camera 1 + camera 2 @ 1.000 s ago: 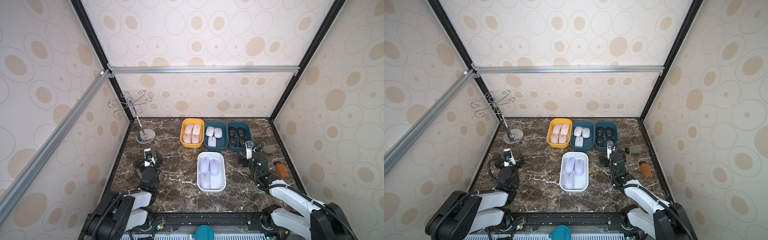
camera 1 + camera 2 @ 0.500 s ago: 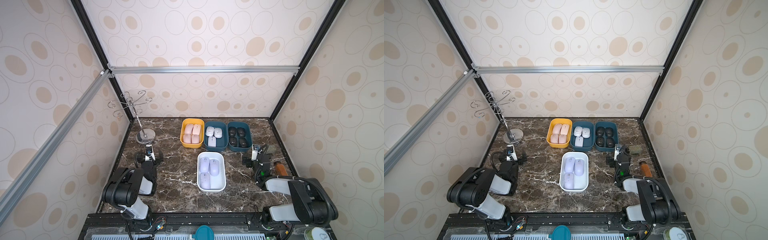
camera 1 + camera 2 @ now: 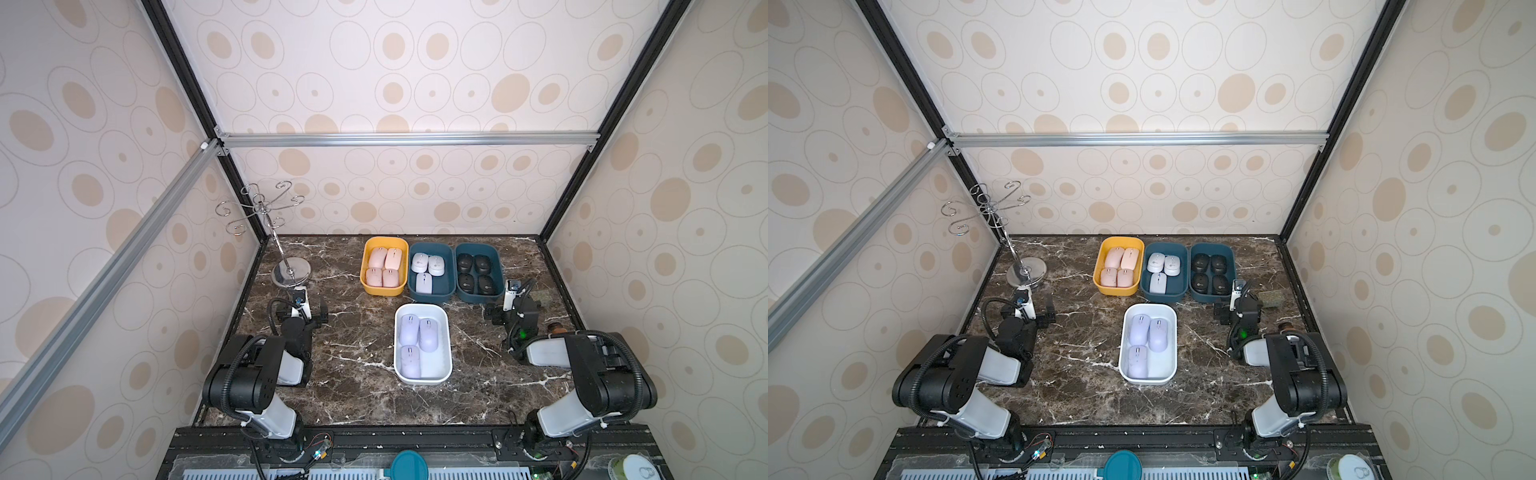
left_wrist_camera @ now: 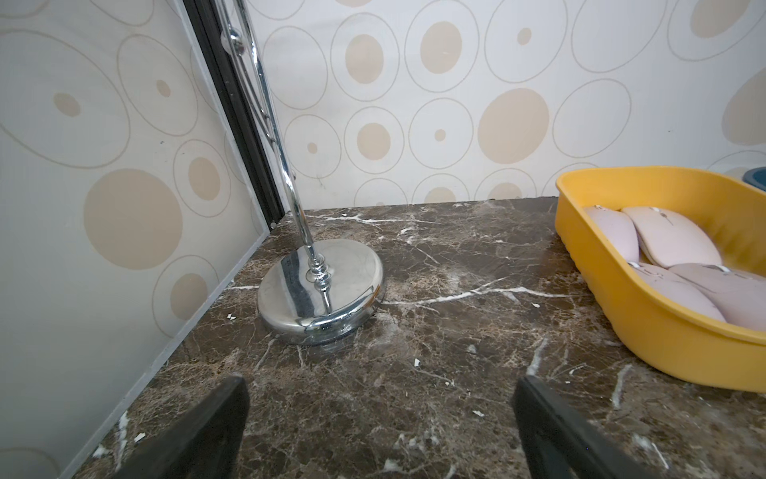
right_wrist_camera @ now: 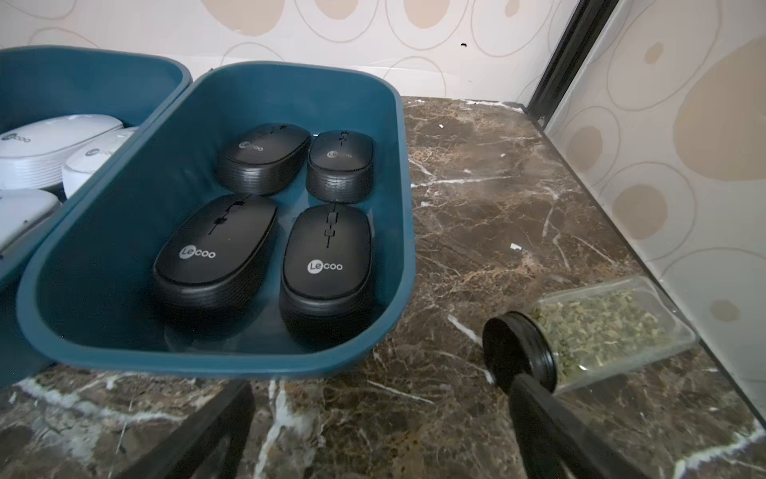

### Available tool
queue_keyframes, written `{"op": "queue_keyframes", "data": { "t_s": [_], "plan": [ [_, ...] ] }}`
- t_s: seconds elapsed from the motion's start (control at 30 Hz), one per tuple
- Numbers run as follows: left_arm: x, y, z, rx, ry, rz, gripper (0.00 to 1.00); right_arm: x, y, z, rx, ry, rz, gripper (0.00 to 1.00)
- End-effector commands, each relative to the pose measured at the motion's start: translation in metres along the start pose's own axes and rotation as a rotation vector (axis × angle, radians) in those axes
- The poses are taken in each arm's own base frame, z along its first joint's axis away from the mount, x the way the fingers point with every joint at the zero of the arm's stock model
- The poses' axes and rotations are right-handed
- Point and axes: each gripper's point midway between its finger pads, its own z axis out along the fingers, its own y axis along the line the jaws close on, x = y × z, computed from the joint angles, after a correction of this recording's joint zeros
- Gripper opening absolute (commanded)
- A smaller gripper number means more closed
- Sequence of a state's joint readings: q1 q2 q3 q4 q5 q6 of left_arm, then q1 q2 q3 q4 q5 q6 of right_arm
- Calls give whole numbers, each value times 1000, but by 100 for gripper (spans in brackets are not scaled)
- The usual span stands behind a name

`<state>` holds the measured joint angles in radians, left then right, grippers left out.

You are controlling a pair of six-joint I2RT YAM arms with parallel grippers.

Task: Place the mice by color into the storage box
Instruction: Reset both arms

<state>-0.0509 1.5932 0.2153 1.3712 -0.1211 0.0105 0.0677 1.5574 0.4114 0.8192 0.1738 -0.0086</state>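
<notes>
While the marble table [image 3: 353, 395] carries 4 boxes, the white box [image 3: 441, 368] holds 3 lavender mice [image 3: 409, 329], the yellow box [image 3: 382, 291] 4 pink mice [image 3: 377, 257], the middle blue box [image 3: 430, 296] 3 white mice [image 3: 436, 264] and the right-hand blue box [image 3: 473, 298] 4 black mice [image 3: 482, 263]. Left claw [image 4: 379, 383] and right claw [image 5: 381, 387] gape wide, empty

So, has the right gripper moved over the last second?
Yes. The right gripper slid right: it was over the near right corner of the black-mice bin, and now sits just beside it.
</notes>
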Motion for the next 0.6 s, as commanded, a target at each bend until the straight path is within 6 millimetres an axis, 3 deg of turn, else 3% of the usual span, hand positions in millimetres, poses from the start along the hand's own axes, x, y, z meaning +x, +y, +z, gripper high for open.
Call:
{"op": "queue_keyframes", "data": {
  "t_s": [0.0,0.57],
  "plan": [
    [-5,1,1,1,-16,-14,100,-6,1,-1,-7,-13,5,98],
    [-4,2,2,3,-11,-15,100,-6,1,-2,-10,-9,5,98]
  ]
}}
